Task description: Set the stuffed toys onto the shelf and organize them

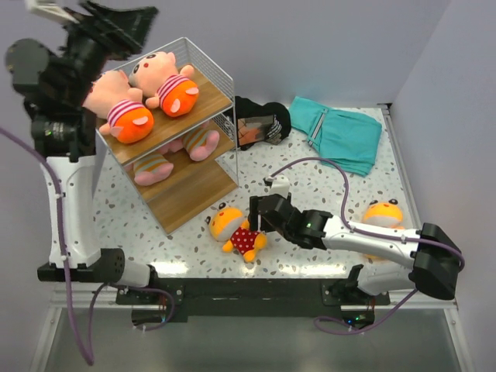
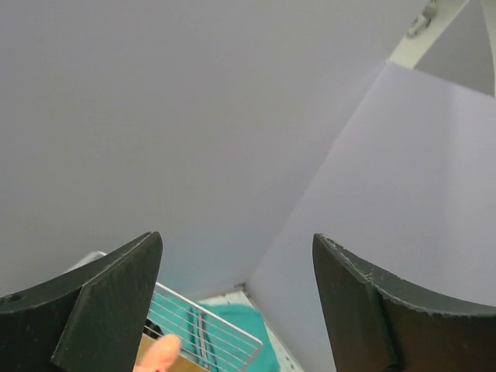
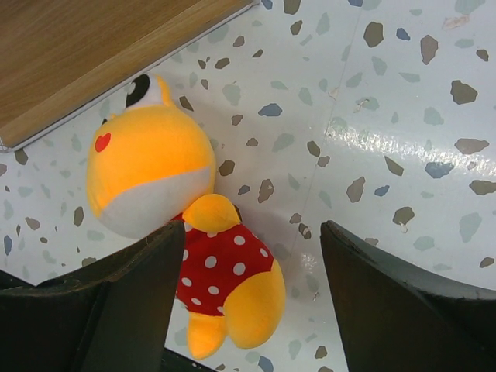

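Diagonally, orange toy [image 1: 236, 231], head toward shelf [image 1: 198, 194]

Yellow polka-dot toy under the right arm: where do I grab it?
Grip the yellow plush toy's red polka-dot torso, right tool coming straight down, closing across its width. It lies flat, and its head looks too wide for a sure pinch.

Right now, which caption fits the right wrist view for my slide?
Open right gripper above a yellow stuffed toy in red polka dots, lying on the speckled table.
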You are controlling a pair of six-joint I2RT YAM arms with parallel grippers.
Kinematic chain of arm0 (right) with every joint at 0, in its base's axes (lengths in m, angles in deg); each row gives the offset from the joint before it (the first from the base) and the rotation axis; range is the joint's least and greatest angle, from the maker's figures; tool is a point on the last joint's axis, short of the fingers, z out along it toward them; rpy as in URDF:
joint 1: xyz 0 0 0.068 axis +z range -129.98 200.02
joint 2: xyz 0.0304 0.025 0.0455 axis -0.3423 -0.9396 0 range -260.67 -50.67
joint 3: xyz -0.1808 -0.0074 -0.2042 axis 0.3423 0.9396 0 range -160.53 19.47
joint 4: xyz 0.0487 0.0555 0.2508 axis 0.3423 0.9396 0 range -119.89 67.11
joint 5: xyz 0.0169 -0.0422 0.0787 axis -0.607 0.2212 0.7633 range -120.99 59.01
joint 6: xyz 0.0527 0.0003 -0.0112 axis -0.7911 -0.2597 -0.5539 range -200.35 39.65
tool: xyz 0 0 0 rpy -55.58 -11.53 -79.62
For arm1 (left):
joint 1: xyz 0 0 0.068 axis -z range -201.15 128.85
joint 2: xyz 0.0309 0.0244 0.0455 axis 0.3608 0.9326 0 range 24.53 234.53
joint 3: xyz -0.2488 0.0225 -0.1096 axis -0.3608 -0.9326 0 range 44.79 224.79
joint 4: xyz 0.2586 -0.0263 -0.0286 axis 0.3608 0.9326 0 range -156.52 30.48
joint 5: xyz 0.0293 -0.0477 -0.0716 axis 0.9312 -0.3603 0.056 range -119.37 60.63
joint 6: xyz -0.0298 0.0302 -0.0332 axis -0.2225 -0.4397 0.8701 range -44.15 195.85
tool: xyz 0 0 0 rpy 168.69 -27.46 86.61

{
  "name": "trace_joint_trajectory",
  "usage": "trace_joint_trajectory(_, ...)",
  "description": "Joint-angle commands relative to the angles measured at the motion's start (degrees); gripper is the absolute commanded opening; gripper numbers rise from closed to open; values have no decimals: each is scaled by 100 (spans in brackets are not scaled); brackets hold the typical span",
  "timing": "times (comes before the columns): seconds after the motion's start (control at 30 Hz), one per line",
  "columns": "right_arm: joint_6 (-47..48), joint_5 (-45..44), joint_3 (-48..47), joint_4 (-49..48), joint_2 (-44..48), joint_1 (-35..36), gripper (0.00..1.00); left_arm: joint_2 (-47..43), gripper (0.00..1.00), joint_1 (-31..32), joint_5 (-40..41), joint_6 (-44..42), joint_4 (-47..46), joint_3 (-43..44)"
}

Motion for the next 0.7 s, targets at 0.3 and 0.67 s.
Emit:
trace_joint_trajectory(0.3,-26,-192,-76,-303,116,-5,74,-1506,83,1872,-70,-1775,-168,-1592)
trace_joint_trajectory(0.67,26,-464,-208,-206,-42,-23,73,-2842,83,1880,-889,-2092,7,-3558)
